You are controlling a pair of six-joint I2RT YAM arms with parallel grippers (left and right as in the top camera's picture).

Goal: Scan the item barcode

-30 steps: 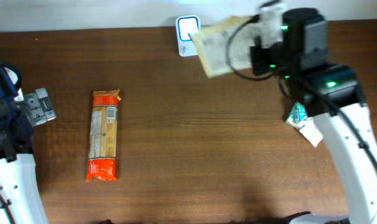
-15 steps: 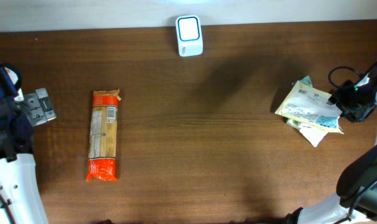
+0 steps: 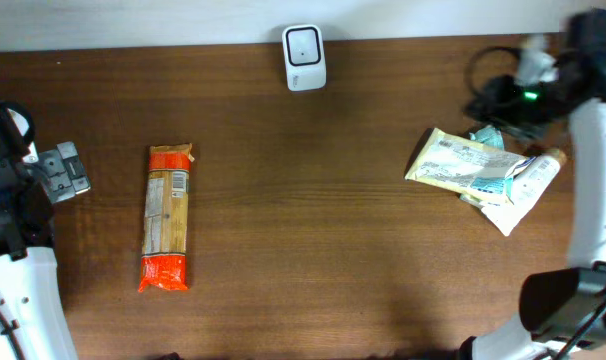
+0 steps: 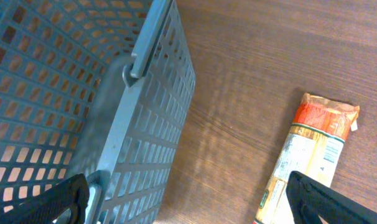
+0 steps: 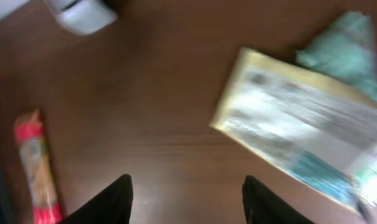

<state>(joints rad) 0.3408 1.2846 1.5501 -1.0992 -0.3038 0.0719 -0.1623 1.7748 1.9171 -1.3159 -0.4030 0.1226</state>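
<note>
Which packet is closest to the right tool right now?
The pale yellow flat packet on the right side; the orange pasta pack lies alone, far off on the left.

A grey perforated basket (image 4: 83, 93) is shown filling the left side, with brown wooden table (image 4: 251, 74) to its right. An orange-ended packet (image 4: 313, 155) is seen lower right. Black fingertips (image 4: 45, 202) are spread at both lower corners.

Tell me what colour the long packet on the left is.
The packet has orange-red ends and a pale middle; clearest in the overhead view.
</note>
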